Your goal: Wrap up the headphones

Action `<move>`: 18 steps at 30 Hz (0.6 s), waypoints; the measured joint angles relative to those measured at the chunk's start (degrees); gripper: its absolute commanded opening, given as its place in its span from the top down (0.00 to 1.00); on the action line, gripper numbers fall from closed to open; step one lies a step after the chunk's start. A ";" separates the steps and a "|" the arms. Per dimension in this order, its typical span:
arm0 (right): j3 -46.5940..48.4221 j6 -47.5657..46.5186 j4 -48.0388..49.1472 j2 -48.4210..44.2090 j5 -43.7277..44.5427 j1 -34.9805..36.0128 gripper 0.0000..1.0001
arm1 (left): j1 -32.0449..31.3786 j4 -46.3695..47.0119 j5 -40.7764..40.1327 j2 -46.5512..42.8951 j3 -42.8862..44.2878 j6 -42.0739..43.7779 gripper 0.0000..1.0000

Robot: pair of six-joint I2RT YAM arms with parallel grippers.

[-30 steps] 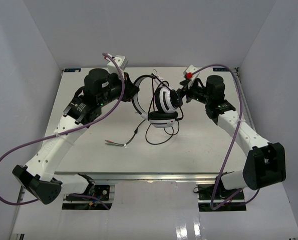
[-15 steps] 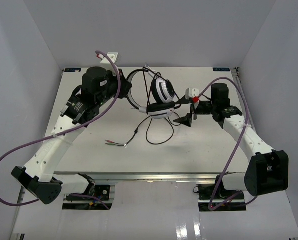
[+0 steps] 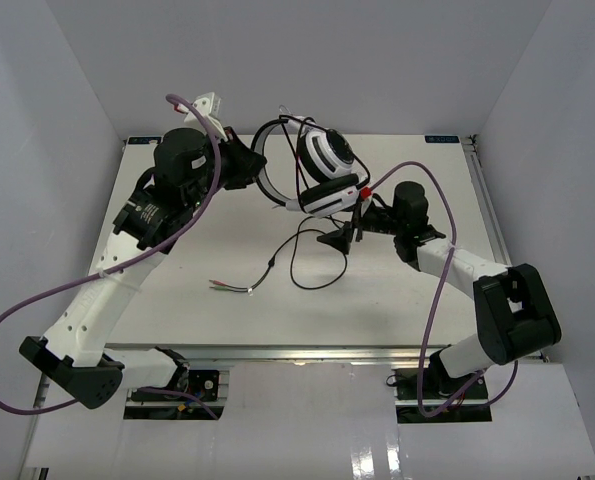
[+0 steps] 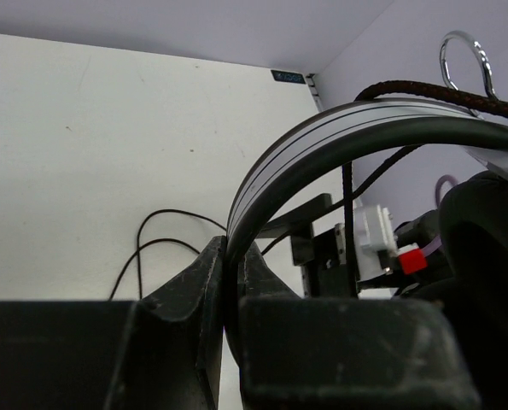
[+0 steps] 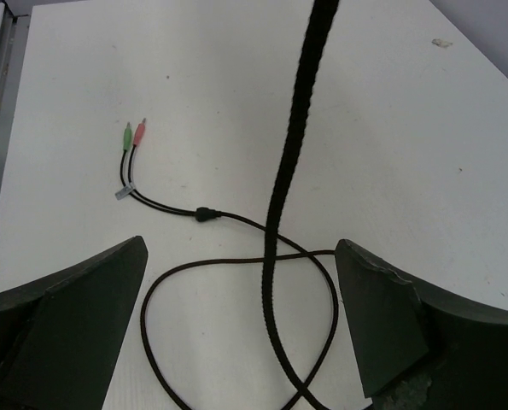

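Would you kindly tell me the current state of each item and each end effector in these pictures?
headphones: held up above the table, not resting on it.
headband: clamped at one side.
cord: partly wrapped around the headphones, the rest hanging down, slack looped on the table.
plugs: lying loose on the table.
left end effector: shut on the headband.
right end effector: open, cord hanging between its fingers, not gripped.

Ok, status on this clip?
Left gripper shut on headband, headphones aloft. Right gripper jaws open, cord between. Plugs on table. Nothing in the way.
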 measured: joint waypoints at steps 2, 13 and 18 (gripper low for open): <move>0.00 0.66 1.56 1.00 -0.14 0.71 0.15 | 0.00 0.51 -0.15 -0.01 0.10 -2.24 1.00; -5.97 1.38 6.05 0.41 -1.83 4.94 0.92 | -0.16 2.22 -10.55 -0.84 -1.96 -22.10 1.00; -6.26 -1.41 0.56 -6.68 1.77 6.69 0.92 | -0.17 2.28 -19.53 -1.09 -3.59 -26.56 1.00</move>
